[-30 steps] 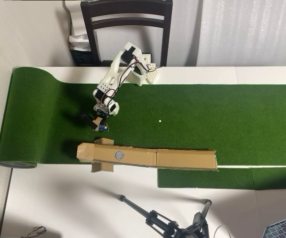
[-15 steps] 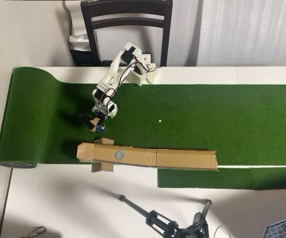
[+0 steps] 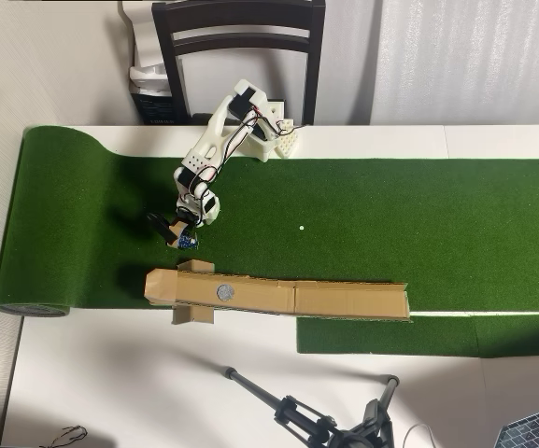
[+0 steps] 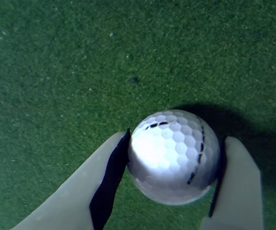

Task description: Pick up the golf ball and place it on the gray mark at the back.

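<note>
wrist view: golf ball [image 4: 174, 156] sits between the two fingers of the pincer [image 4: 174, 167], both pads touching its sides, clamped on it, above the green turf [image 4: 56, 72]. overhead view: pincer [image 3: 181, 239] hangs just far of the cardboard ramp's [image 3: 344, 301] gray mark [image 3: 224, 292].

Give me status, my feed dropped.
Gripper shut on golf ball, over green turf. Gray mark on cardboard ramp, ball not there yet. Nothing blocking.

I see a white table [image 3: 110, 383] carrying a green turf mat [image 3: 418, 215], rolled at its left edge. A cardboard ramp [image 3: 278, 296] lies along the mat's near edge, and a tripod [image 3: 297, 411] rests by the near edge.
</note>
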`<state>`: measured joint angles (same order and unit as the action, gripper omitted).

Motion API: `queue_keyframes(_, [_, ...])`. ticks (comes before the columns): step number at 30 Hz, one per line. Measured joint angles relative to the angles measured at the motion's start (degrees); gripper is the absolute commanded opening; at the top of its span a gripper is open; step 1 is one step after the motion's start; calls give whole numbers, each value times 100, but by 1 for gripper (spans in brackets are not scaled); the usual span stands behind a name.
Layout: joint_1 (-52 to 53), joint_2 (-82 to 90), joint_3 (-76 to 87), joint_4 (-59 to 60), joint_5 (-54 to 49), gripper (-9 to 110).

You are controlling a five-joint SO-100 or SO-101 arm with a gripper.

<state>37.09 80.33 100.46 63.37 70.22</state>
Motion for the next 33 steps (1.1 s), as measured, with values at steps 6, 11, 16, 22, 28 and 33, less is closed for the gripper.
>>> queue_keyframes(6, [0, 0, 0, 0, 0, 14])
queue_keyframes(11, [-88, 0, -114, 0, 53, 14])
queue_keyframes(16, [-527, 26, -729, 0, 26, 15])
queue_keyframes(22, [-1020, 492, -1125, 9, 0, 15])
queue_keyframes(28, [-1389, 1046, -1143, 9, 141, 15])
queue_keyframes(33, [-1547, 1433, -1143, -79, 360, 15])
